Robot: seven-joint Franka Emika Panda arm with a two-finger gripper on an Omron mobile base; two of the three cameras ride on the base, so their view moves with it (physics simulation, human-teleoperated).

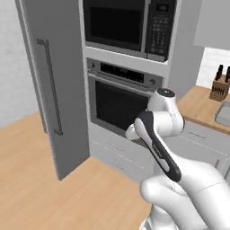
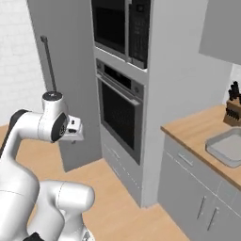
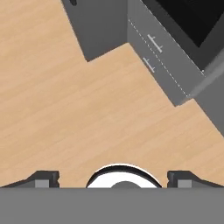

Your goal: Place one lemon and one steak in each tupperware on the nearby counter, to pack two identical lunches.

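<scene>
One grey tray point(image 2: 229, 148) on the wooden tabletop point(image 2: 200, 129), far right, next to a block of knives point(image 2: 232, 113). Same tray point(image 1: 223, 113) at the right edge of the left base view, on the tabletop point(image 1: 200, 104), just in front of the knife block point(image 1: 219, 88). No food seen inside. Two end effector point(image 3: 113, 180) tips wide apart, holding nothing, pointing down at the wood floor point(image 3: 65, 113). Held up in front of the oven point(image 1: 119, 101), under the microwave point(image 1: 128, 24), well apart from the tray. Tall grey fridge door point(image 1: 54, 81) on the left.
</scene>
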